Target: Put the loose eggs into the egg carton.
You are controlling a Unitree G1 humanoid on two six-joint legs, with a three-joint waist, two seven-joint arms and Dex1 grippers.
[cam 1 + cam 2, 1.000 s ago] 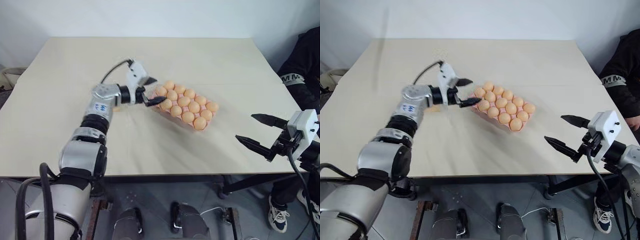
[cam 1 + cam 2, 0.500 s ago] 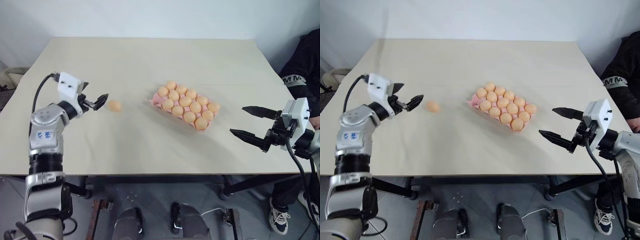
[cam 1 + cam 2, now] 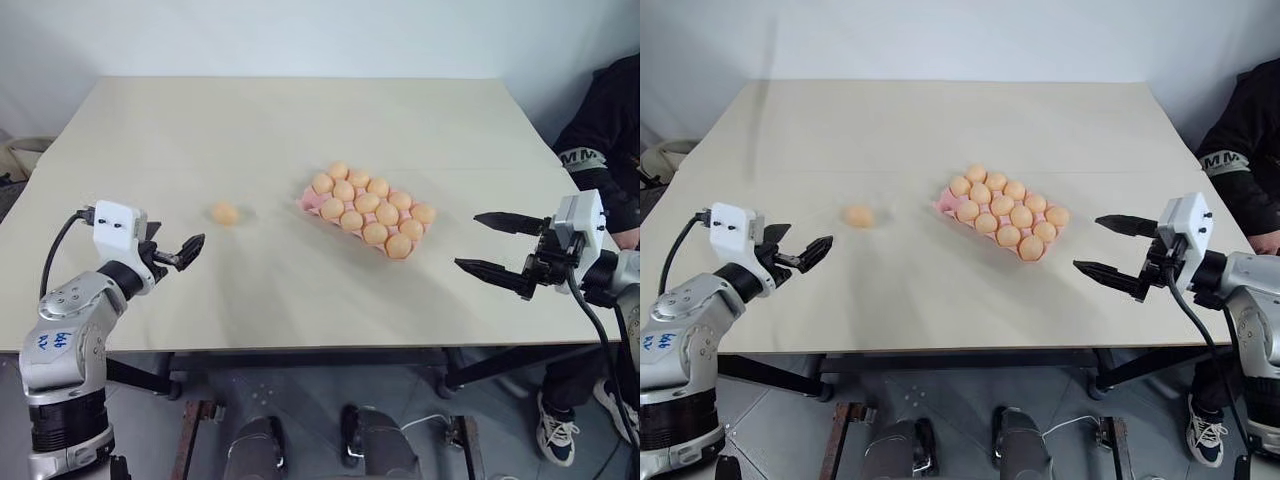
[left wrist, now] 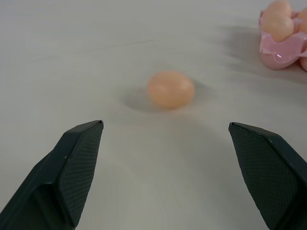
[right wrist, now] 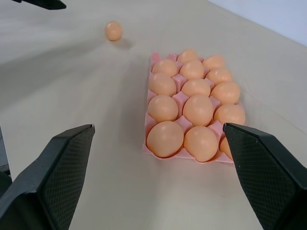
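One loose egg (image 3: 225, 213) lies alone on the beige table, left of the egg carton (image 3: 306, 203). The pink carton sits mid-table and holds several eggs; its corner cup (image 5: 156, 58) nearest the loose egg is bare. My left gripper (image 3: 180, 252) hovers near the table's front left, open and empty, pointing toward the loose egg (image 4: 171, 89) a short way ahead of its fingers. My right gripper (image 3: 468, 240) hangs open and empty to the right of the carton, apart from it, pointing left at it.
A person in a black sleeve (image 3: 600, 130) sits at the table's right side, close behind my right arm. The table's front edge (image 3: 300, 350) runs just below both grippers. Bare tabletop lies between the loose egg and the carton.
My left arm has pulled back from the carton's left corner to the front left, still open and empty. The loose egg it hid now shows. My right gripper edged slightly toward the carton.
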